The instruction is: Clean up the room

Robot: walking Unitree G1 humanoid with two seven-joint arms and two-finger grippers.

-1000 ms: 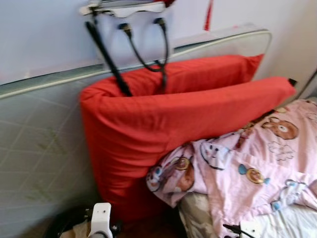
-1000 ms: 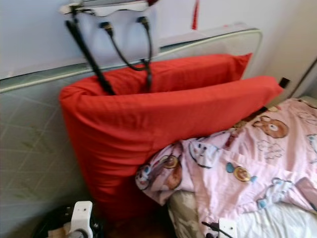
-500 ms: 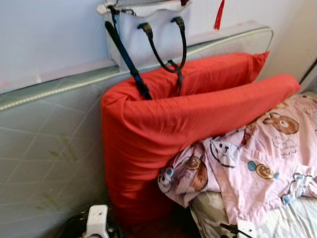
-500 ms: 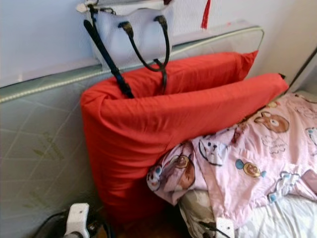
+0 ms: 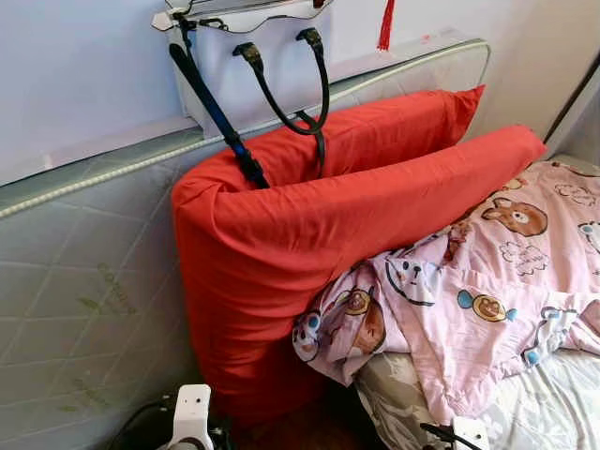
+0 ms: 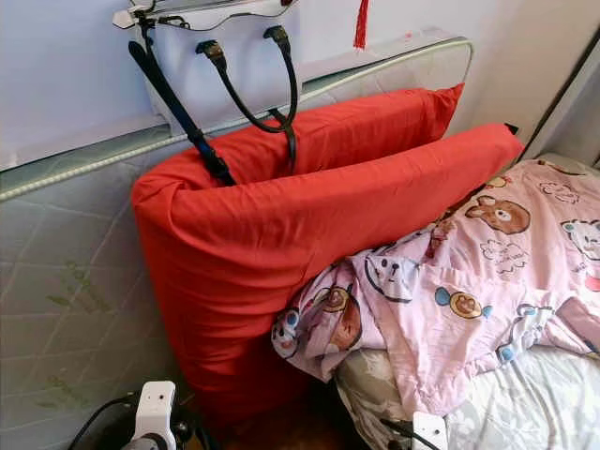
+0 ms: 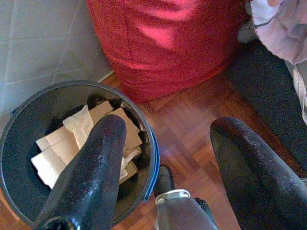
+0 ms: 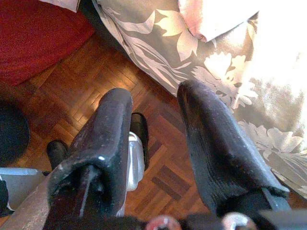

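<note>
Head views — a red cushion is propped against an upright quilted mattress; a white handbag sits on top, its dark straps draped over the cushion. A pink cartoon-print blanket is spread on the bed, touching the cushion.

Left wrist view — the left gripper is seen spread wide, empty, above a dark bin of cardboard scraps on parquet floor.

Right wrist view — the right gripper is parted, empty, beside a floral bedsheet.

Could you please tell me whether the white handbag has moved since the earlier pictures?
No. The handbag still hangs with its straps draped onto the red cushion; the whole scene shifted together, so the camera moved.
</note>
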